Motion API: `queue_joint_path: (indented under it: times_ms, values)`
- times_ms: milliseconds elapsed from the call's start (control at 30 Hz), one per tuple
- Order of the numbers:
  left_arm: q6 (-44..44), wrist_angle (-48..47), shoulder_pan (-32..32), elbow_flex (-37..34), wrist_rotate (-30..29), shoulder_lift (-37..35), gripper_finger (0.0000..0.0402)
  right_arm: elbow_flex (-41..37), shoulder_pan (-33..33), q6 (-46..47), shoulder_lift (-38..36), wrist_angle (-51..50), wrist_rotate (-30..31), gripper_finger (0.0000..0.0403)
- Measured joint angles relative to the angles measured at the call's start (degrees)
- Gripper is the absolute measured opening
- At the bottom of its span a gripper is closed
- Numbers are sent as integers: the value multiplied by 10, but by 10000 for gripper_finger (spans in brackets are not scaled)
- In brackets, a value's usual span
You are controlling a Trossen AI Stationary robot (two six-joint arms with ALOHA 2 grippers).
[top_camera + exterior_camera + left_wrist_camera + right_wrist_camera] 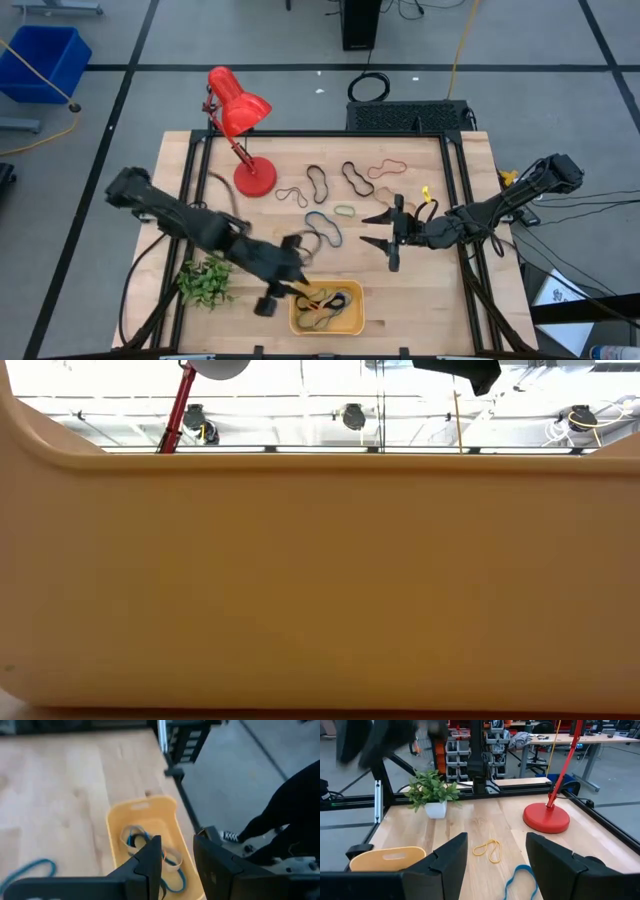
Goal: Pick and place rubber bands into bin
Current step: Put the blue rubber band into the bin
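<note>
The orange-yellow bin (350, 322) sits near the table's near edge and holds several rubber bands (328, 303). In the left wrist view the bin (116, 818) shows blue and tan bands (134, 840) inside. My left gripper (290, 292) hovers over the bin's left end, and its fingers (177, 865) stand slightly apart with nothing between them. My right gripper (378, 230) is open and empty above mid-table. Loose bands lie flat on the wood: black (318, 183), black (355, 178), tan (292, 195), green (344, 211) and blue (325, 228). The right wrist view shows a yellow band (487, 850) and a blue one (522, 879).
A red desk lamp (238, 112) stands at the far left, its base (254, 177) on the wood. A small potted plant (205, 282) sits left of the bin. A black frame rail (320, 134) borders the table. The bin's wall (320, 580) fills the low view.
</note>
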Motion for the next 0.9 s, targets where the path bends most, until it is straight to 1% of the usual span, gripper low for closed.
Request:
queue_joint_path:
  times_ms: [167,367,467,567,667,767,833,900]
  values:
    - [40,-37,-1,0,-29,-80,120,0,-1,3,0,5,2,197]
    - [70,-80,-10,-2,-81,-171,120,0,-18,23,0,11,35,196]
    - [85,-83,-26,-26,-112,-217,120,10,-33,13,8,11,34,194]
    - [81,-79,-38,-73,-151,-270,120,40,-50,-6,28,-9,35,189]
    - [66,-47,-44,-138,-190,-328,120,83,-72,-14,62,-59,33,182]
    - [61,3,-47,-212,-204,-385,120,120,-95,-14,110,-112,29,176]
    - [61,41,-47,-261,-205,-420,120,134,-112,2,145,-129,-3,172]
    - [61,76,-47,-307,-205,-448,120,137,-128,25,182,-129,-46,169]
